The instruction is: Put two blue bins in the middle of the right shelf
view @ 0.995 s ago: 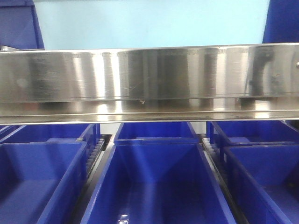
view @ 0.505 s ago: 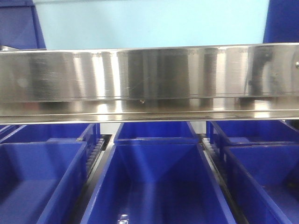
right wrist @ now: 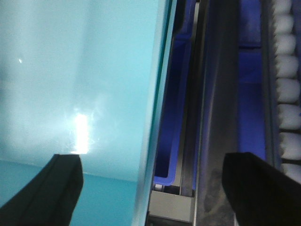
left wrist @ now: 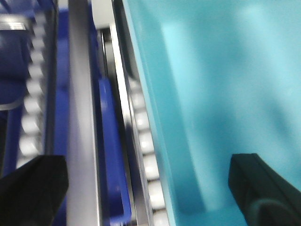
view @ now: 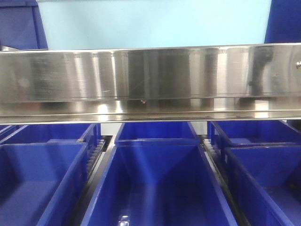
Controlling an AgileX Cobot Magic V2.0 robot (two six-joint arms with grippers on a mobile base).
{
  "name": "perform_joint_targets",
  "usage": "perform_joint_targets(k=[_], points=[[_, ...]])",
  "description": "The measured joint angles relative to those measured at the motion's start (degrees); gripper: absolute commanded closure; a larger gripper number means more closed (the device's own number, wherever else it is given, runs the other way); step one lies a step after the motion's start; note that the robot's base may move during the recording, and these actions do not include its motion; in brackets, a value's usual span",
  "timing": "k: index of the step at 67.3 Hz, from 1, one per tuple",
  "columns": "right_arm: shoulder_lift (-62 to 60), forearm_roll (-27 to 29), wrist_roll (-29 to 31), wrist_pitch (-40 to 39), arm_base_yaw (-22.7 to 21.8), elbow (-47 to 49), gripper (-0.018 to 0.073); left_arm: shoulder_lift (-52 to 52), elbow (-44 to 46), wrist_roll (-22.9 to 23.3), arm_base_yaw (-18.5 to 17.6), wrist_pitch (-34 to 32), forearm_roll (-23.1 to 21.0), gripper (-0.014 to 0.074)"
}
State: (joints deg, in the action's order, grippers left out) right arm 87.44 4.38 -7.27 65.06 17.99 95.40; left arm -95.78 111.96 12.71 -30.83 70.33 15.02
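Evenness of grip is judged to be what this step needs most. The pale blue bin [view: 155, 23] should be pinched on both side walls at matching points and lifted level, so that it is not tipped or dragged across the steel rail [view: 150, 80] in front of it. The outer jaws should be kept off the roller track [left wrist: 146, 141] as they are closed.

The bin is seen on the shelf level above the rail, with dark blue bins [view: 155, 183] ranged on the level below. A second pale bin cannot be made out in any view.

The left tool [left wrist: 146, 165] is held over the bin's left wall. Its jaws are spread wide, one inside the bin and one outside above the track, and nothing is gripped. The right tool [right wrist: 153, 160] is set the same way over the right wall, released, with the rim between its jaws. Both wrists appear to be pointed along the walls; the arms themselves are not shown.
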Motion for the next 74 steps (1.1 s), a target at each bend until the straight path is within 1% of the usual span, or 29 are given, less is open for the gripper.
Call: perform_joint_targets(k=[10,21,26,35,39,49,52,55,59,62,63,65,66,67,68,69,70,73,74], points=[[0.00,0.68,0.00,-3.98,0.00,-2.88,0.0074,0.00,-4.89,1.54,0.00,0.00,-1.45,0.0006],[1.23,2.56,0.00,-5.34,0.00,-3.44,0.0074,0.00,-9.78,2.22,2.37,-0.23,-7.18,0.0006],[2.19,2.91,0.00,-5.54,0.00,-3.53,0.0074,0.00,-11.74,2.22,3.68,-0.91,-8.92,0.0006],[4.16,3.13,0.00,-5.68,0.32,-3.66,0.0074,0.00,-15.28,2.22,4.84,-2.78,-9.78,0.0006],[5.05,3.25,0.00,-5.68,0.57,-3.66,0.0074,0.00,-16.49,2.22,4.83,-4.03,-10.05,0.0006],[6.98,3.60,0.00,-4.57,1.21,-3.66,0.0074,0.00,-18.26,2.32,4.83,-6.56,-12.30,0.0006],[7.09,3.60,0.00,-4.57,1.21,-3.66,0.0083,0.00,-18.37,2.32,4.83,-6.67,-12.76,0.0011],[7.09,3.60,0.00,-4.47,1.21,-3.66,0.0114,0.00,-18.37,2.32,4.83,-6.67,-12.71,0.0031],[7.09,3.60,0.00,-4.47,1.21,-3.66,0.0191,0.00,-18.37,2.32,4.83,-6.67,-12.84,0.0085],[7.09,3.60,0.00,-4.47,1.21,-3.66,0.0288,0.00,-18.37,2.32,4.83,-6.67,-12.98,0.0143],[7.09,3.60,0.00,-4.47,1.21,-3.66,0.0303,0.00,-18.37,2.32,4.83,-6.67,-12.97,0.0187],[7.09,3.60,0.00,-4.47,1.21,-3.66,0.0369,0.00,-18.37,2.32,4.83,-6.67,-12.97,0.0253],[7.09,3.60,0.00,-4.47,1.21,-3.66,0.0420,0.00,-18.37,2.32,4.83,-6.67,-12.97,0.0289],[7.09,3.60,0.00,-4.34,1.21,-3.66,0.0438,0.00,-18.37,2.32,4.83,-6.67,-13.09,0.0308],[7.09,3.60,0.00,-4.34,1.21,-3.66,0.0472,0.00,-18.37,2.32,4.83,-6.67,-13.09,0.0365],[7.09,3.60,0.00,-4.18,1.21,-3.66,0.0508,0.00,-18.37,2.32,4.83,-6.67,-13.09,0.0405],[7.09,3.60,0.00,-4.04,1.21,-3.66,0.0543,0.00,-18.37,2.32,4.83,-6.67,-13.09,0.0424],[7.09,3.30,0.12,-3.76,1.21,-3.66,0.0645,0.00,-18.37,2.32,4.83,-6.67,-13.09,0.0545],[7.09,3.29,0.33,-3.62,1.21,-3.66,0.0678,0.00,-18.37,2.32,4.83,-6.67,-13.09,0.0603]])
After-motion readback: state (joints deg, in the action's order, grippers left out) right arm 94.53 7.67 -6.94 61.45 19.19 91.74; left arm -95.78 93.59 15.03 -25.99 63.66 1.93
